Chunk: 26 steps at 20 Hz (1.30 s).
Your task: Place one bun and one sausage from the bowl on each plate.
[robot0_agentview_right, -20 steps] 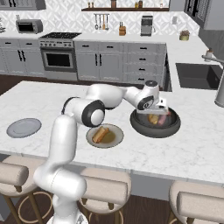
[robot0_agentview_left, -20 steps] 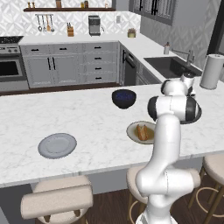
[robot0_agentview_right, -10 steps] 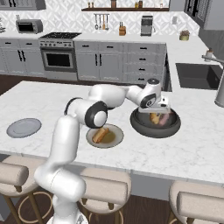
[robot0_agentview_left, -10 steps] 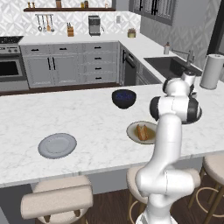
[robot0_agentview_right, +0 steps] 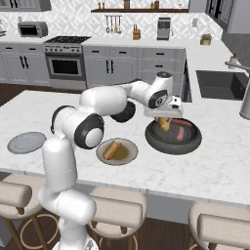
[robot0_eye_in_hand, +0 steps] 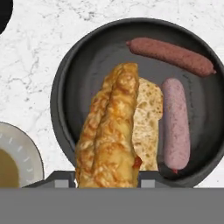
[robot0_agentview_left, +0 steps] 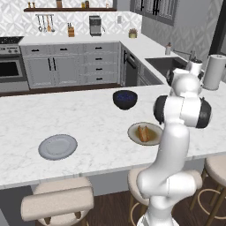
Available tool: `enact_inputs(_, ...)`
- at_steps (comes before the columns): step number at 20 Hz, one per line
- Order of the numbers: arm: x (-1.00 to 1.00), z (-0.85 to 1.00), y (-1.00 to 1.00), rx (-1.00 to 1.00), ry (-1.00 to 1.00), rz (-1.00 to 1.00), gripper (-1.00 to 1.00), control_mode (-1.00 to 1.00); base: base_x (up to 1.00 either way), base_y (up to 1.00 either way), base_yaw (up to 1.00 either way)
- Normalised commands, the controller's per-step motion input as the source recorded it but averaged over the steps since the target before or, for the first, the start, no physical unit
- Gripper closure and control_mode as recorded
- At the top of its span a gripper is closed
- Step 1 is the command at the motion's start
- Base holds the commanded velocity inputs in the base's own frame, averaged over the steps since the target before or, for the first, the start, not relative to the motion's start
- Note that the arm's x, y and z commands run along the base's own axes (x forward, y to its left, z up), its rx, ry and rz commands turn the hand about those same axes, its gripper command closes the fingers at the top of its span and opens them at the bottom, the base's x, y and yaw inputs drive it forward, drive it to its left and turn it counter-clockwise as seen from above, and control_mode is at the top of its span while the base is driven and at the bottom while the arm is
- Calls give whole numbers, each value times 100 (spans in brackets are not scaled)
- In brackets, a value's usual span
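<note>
My gripper (robot0_agentview_right: 165, 117) hangs over a wide black pan (robot0_agentview_right: 173, 146) and is shut on a golden-tan bun (robot0_agentview_right: 164, 123). In the hand view that bun (robot0_eye_in_hand: 109, 131) stands lengthwise between the fingers, just above the pan (robot0_eye_in_hand: 59, 100). Two sausages lie in the pan: a dark red one (robot0_eye_in_hand: 170, 54) at the far rim and a pinker one (robot0_eye_in_hand: 176, 124) beside the bun. Another bun (robot0_agentview_right: 112, 149) rests on the cream-rimmed plate (robot0_agentview_right: 129, 156). The grey plate (robot0_agentview_left: 57, 146) sits bare at the counter's left. The navy bowl (robot0_agentview_left: 125, 99) stands behind the cream plate.
The arm's upper links stretch across the counter between the bowl and the pan. A sink and faucet (robot0_agentview_right: 237, 68) lie beyond the pan to the right. A paper towel roll (robot0_agentview_left: 214, 70) stands near the sink. Stools line the near edge of the counter.
The jaws have closed from wide open onto the bun over the pan. The arm and hand have risen, lifting the bun from the pan.
</note>
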Motion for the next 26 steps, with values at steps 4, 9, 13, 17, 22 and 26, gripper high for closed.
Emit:
enact_inputs(4,-64,19,100,0,6,8,100,-100,0,0,0)
enact_inputs(9,-69,4,100,0,5,8,100,-100,0,0,0)
enact_inputs(13,-59,0,100,0,7,9,100,-100,0,0,0)
enact_inputs(17,-46,0,100,0,8,10,100,-100,0,0,0)
enact_inputs(22,-46,1,100,0,10,9,100,-100,0,0,0)
enact_inputs(26,-46,8,100,0,10,8,100,-100,0,0,0)
